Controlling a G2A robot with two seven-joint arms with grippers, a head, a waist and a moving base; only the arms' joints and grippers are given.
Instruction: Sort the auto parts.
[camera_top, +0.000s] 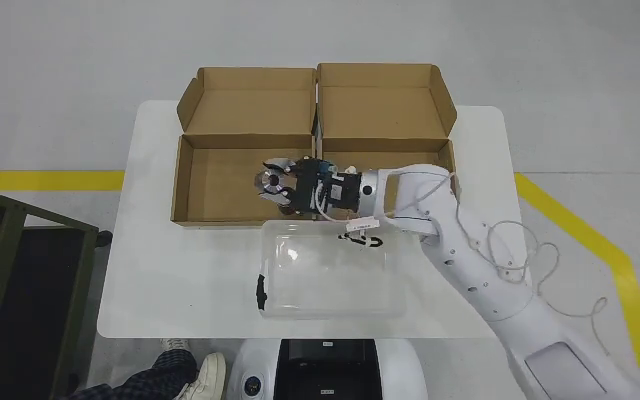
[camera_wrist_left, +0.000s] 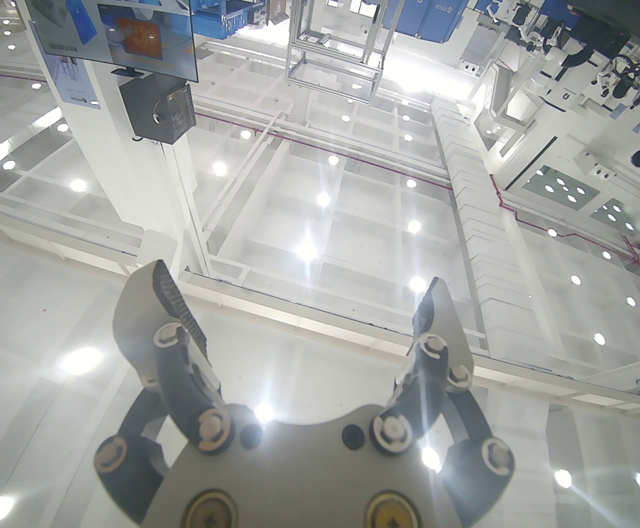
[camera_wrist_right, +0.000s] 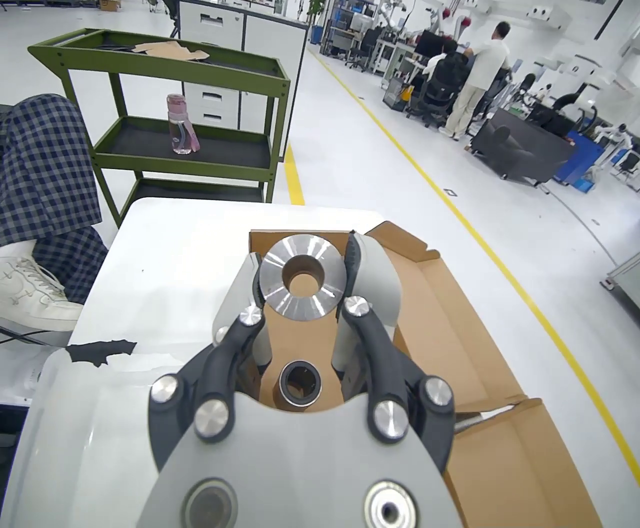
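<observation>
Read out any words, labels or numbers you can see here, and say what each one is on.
Nothing can be quoted.
On the white wrist tag: dark print, too small.
On the dark hanging screen: text blurred.
On the blue overhead panels: white print, too small.
On the shiny metal ring and brown cardboard boxes: no markings seen.
</observation>
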